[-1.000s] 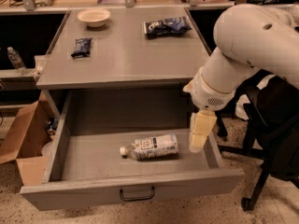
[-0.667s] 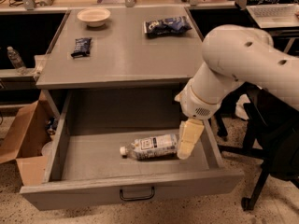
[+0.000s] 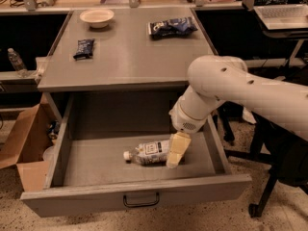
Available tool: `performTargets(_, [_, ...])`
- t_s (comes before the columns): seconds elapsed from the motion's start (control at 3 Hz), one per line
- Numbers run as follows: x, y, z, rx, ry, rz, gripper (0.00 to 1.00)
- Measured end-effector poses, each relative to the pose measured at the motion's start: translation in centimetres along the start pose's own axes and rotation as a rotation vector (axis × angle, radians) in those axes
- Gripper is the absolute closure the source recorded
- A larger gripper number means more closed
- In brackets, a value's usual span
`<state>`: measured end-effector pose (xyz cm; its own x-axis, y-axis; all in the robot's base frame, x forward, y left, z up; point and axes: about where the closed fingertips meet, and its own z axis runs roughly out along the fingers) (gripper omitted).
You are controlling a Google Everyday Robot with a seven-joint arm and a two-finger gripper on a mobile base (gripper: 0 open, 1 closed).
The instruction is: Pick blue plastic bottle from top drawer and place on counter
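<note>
The blue plastic bottle [image 3: 147, 152] lies on its side in the open top drawer [image 3: 96, 170], white cap pointing left, label facing up. My gripper [image 3: 176, 151] hangs from the white arm inside the drawer, at the bottle's right end and over its base. The grey counter [image 3: 125, 57] is above the drawer. The drawer's black bar handle [image 3: 141, 201] faces the front.
On the counter sit a white bowl [image 3: 96, 17], a small dark snack packet [image 3: 84, 48] and a blue chip bag [image 3: 172, 27]. A cardboard box [image 3: 21, 146] stands left of the drawer. A small clear water bottle [image 3: 15, 61] stands at far left. A black chair [image 3: 276, 167] is at right.
My arm has swung left and down into the drawer, bringing the gripper from the drawer's right side to the bottle's right end. The bottle has not moved.
</note>
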<state>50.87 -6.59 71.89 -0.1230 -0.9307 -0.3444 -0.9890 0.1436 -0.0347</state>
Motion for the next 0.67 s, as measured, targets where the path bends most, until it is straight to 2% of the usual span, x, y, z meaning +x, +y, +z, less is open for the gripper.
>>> performTargets(0.67, [0.6,-1.1,5.2,-0.029,0.011,0.033,0.00])
